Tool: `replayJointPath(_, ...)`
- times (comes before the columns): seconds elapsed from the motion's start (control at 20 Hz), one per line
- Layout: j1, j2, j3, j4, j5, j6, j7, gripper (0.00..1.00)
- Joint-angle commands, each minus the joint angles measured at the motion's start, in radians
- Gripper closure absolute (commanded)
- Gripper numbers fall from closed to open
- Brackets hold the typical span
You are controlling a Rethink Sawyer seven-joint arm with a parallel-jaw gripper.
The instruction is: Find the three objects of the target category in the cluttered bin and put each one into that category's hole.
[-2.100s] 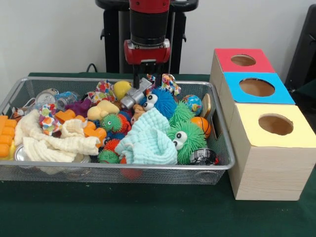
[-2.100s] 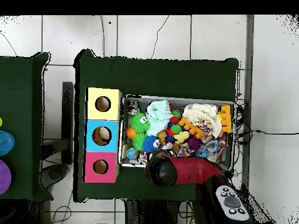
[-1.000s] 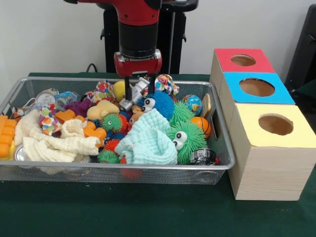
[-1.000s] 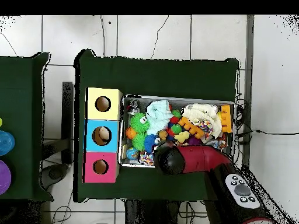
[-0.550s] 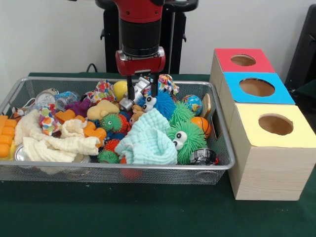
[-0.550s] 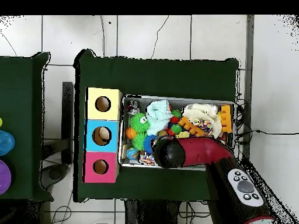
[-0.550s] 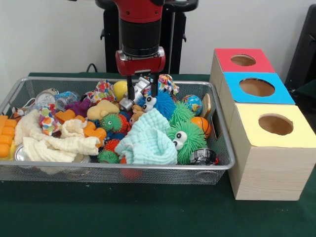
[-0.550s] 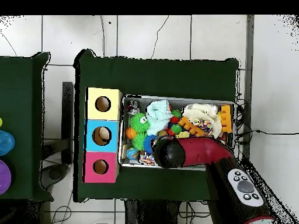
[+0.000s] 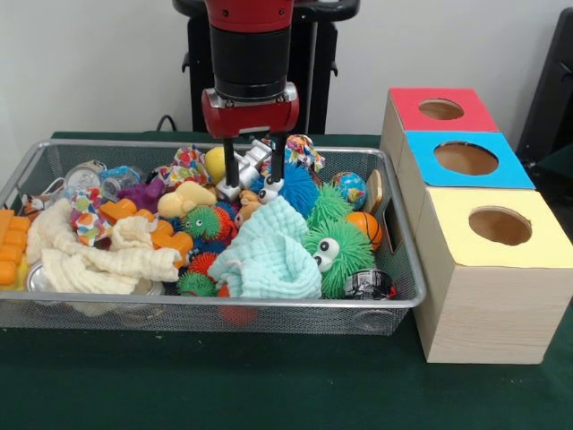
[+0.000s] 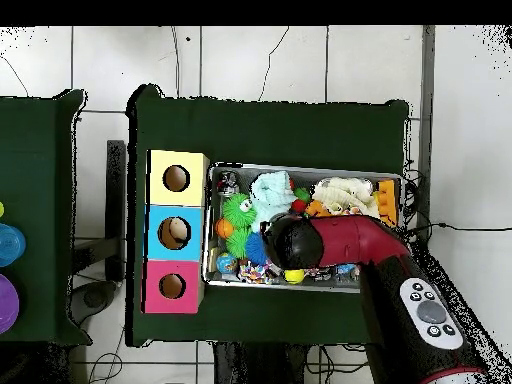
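Here claw [image 9: 253, 176] open, empty, fingers straddling silver metal piece [image 9: 243, 171] in bin [image 9: 215, 308]; no legible writing.

Three holed boxes [image 9: 474, 206], one tray [image 9: 206, 305]

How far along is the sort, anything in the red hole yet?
Nothing visibly done: the red hole looks empty in the front view, and the overhead view shows something only in the blue hole. In hand: the gripper is open, fingers down in the wire bin astride a grey metal piece, holding nothing. Left: a tan figure and a small brown one lie in the clutter; I cannot make out a third.
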Motion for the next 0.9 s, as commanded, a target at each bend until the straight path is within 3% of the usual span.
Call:
replayJointPath(0.05, -0.037, 0.032, 0.093, -0.095, -0.056, 0.104, -0.203, 0.0)
replayJointPath(0.9, -0.033, 0.118, 0.042, -0.049, -0.165, -0.032, -0.085, 0.0)
